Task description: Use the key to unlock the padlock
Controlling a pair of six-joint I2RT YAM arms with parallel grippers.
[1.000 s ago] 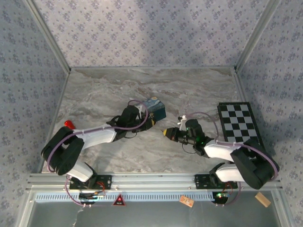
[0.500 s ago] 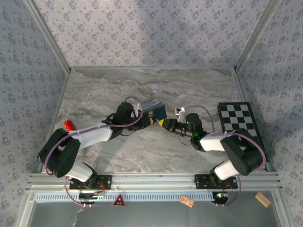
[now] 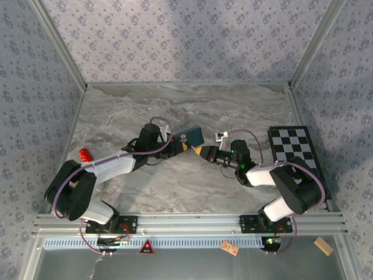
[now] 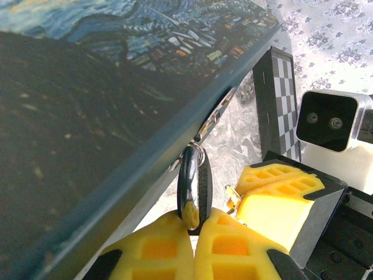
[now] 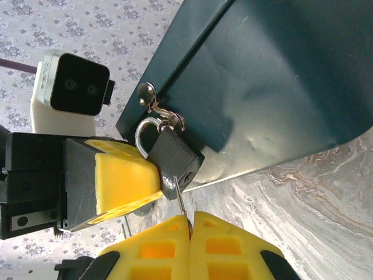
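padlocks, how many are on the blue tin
1. The padlock hangs from the clasp on the edge of the blue tin. The left gripper pinches it, and the right gripper holds the key at its keyhole. The tin's other sides are hidden.

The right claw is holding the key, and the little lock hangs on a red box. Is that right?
Not quite. The box is blue with a painted night sky, not red; the left wrist view shows it. The rest is right: the lock hangs on the box, and the right gripper is pinching the key.
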